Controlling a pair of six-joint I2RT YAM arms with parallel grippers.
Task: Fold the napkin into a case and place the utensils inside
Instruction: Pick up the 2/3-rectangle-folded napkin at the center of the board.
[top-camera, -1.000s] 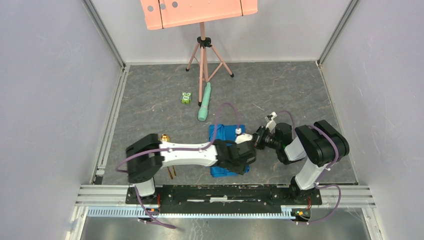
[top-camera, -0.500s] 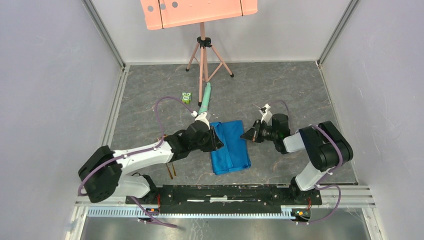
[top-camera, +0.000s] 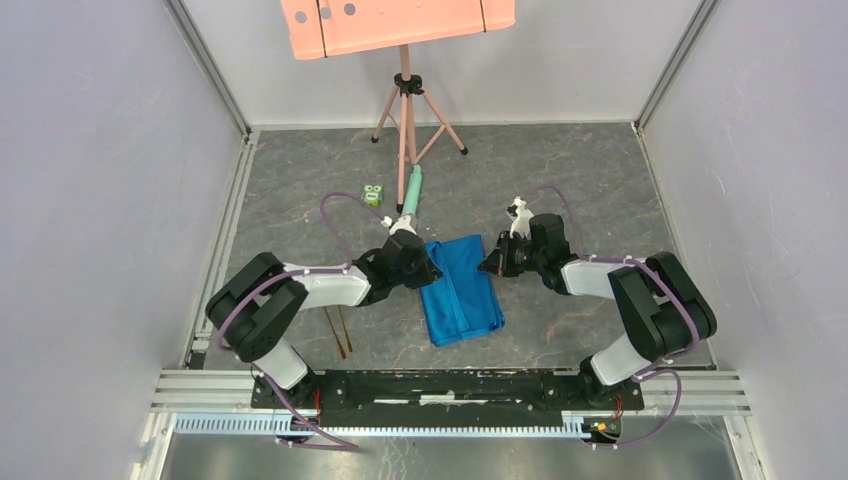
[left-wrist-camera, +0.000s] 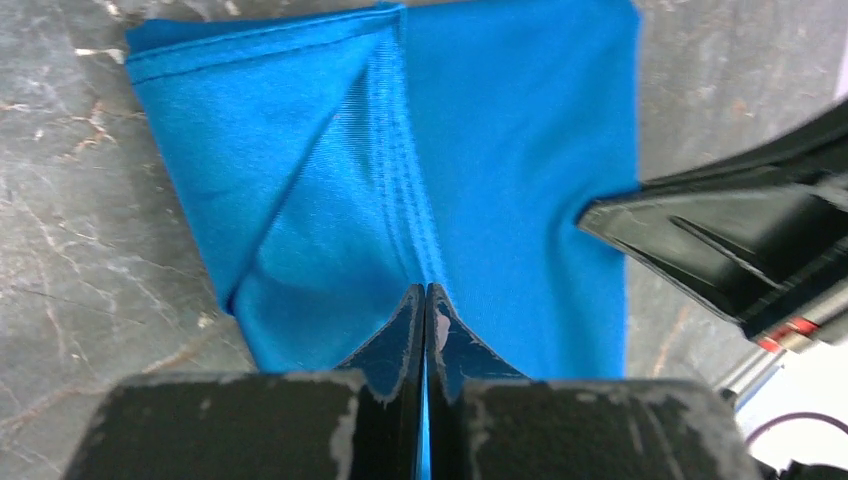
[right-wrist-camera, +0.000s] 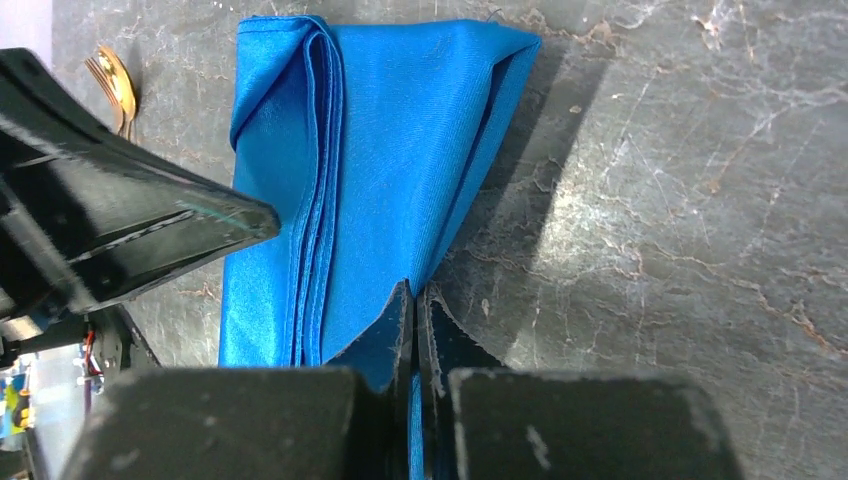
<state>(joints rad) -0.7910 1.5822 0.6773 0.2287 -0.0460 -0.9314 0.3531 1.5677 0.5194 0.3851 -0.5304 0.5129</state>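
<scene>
Napkin (top-camera: 462, 292) lies folded into a longish blue strip mid-table (top-camera: 600, 190), btwn the two arms. L gripper (left-wrist-camera: 425, 290) is down at its far-left corner, jaws pressed together w/ a sliver of blue cloth caught in the slit, so it's pinching the napkin right by a stitched hem. R gripper (right-wrist-camera: 413, 290) mirrors it at the far-right corner, closed as well, w/ blue fabric nipped between its jaws. The two face each other across the cloth's far end, apart. Utensils (top-camera: 337, 332), a gold fork & spoon, lie side by side on bare table left of the napkin, near the L arm, clear of the cloth. Further back are a pale green tube (top-camera: 410, 192), a small green toy (top-camera: 373, 195) just beside it, and a pink tripod (top-camera: 405, 100).
</scene>
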